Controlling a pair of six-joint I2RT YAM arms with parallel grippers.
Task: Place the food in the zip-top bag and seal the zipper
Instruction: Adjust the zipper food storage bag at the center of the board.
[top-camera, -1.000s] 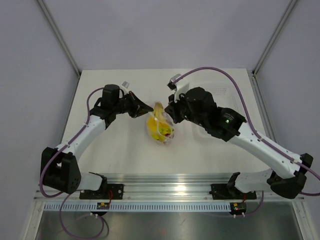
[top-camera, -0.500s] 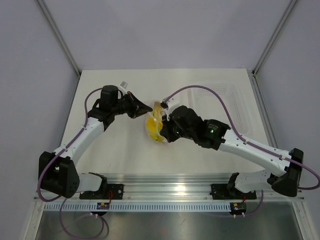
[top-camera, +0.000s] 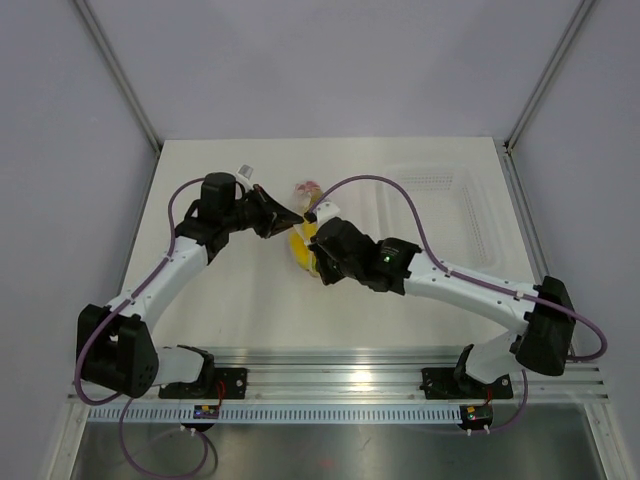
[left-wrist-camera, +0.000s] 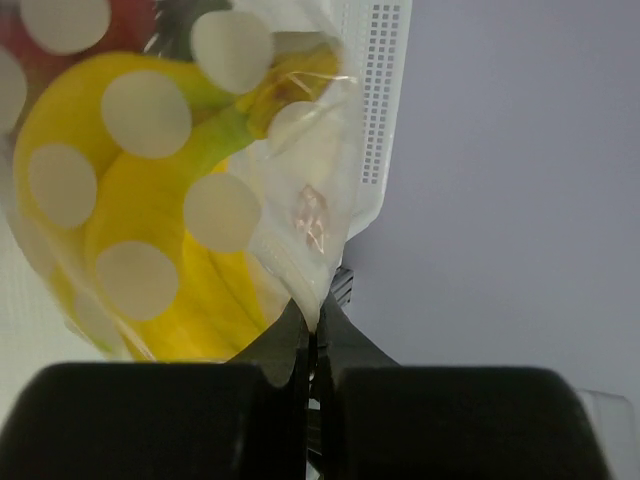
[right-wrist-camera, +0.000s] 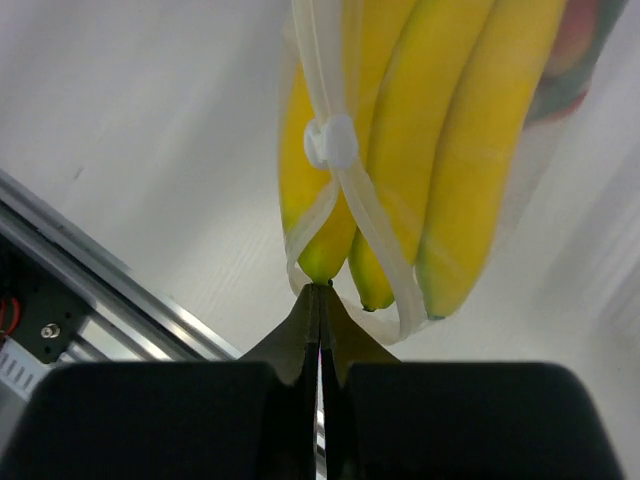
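The food (left-wrist-camera: 150, 260) is bagged. The zip-top bag (left-wrist-camera: 375, 120) is pinched by the closed left claw (left-wrist-camera: 316, 325) at ten o'clock and the closed right claw (right-wrist-camera: 318, 295) at five. The zipper (right-wrist-camera: 330, 140) is judged unsealed.

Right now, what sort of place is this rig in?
Probably a lab robot cell: white table boxed in by plain grey panels, left arm and right arm bolted to an aluminium rail, toy bananas in a dotted bag.

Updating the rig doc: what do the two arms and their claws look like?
Both the left arm and right arm have white links with bulky black joints and black bases. A purple cable loops along each. The right arm shows a small green light. The left claw and right claw are matte black, tapering to thin tips.
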